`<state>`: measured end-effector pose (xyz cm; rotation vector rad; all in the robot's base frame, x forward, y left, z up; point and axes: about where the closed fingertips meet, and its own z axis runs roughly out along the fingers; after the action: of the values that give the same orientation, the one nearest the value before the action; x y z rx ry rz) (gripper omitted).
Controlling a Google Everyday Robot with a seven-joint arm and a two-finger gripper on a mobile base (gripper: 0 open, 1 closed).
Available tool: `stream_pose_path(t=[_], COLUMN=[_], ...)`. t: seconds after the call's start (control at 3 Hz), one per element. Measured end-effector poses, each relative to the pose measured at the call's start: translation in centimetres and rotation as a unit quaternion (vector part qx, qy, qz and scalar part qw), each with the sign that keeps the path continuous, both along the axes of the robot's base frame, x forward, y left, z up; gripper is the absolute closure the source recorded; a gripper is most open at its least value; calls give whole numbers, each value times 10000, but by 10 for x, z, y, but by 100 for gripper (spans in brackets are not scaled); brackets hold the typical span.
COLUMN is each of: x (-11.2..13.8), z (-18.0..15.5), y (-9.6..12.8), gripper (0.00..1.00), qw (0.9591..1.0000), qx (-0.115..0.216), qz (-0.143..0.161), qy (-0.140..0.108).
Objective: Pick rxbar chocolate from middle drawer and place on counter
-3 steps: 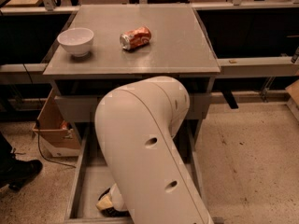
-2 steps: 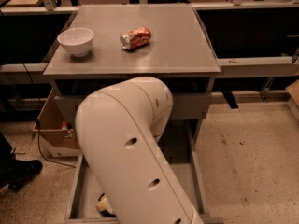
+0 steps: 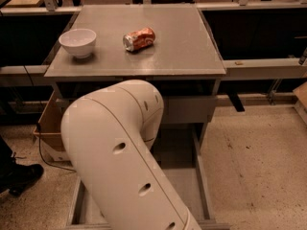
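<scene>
The middle drawer (image 3: 186, 188) stands pulled out below the cabinet, and its bare grey floor shows on the right. My big white arm (image 3: 120, 147) reaches down over it and covers most of the drawer. The gripper is hidden behind the arm, low over the drawer's left part. The rxbar chocolate is hidden or out of view. The counter (image 3: 187, 51) is the flat grey top above the drawer.
A white bowl (image 3: 77, 41) and a crushed orange soda can (image 3: 139, 39) sit on the counter. A shut drawer front (image 3: 187, 109) is under the top. A cardboard box (image 3: 50, 123) and a dark shoe (image 3: 19, 176) are at the left.
My arm has swung further left and lower over the drawer. The pale tip seen at the drawer's lower left earlier is now covered by the arm.
</scene>
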<state>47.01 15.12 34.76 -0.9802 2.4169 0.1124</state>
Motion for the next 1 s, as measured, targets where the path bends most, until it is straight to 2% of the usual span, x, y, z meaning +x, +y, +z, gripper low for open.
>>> stream_pose_path(t=[1.0], x=[3], z=[10], y=[-1], gripper=[89], qw=[9998], qx=[-34], qz=[-52], qy=[-164])
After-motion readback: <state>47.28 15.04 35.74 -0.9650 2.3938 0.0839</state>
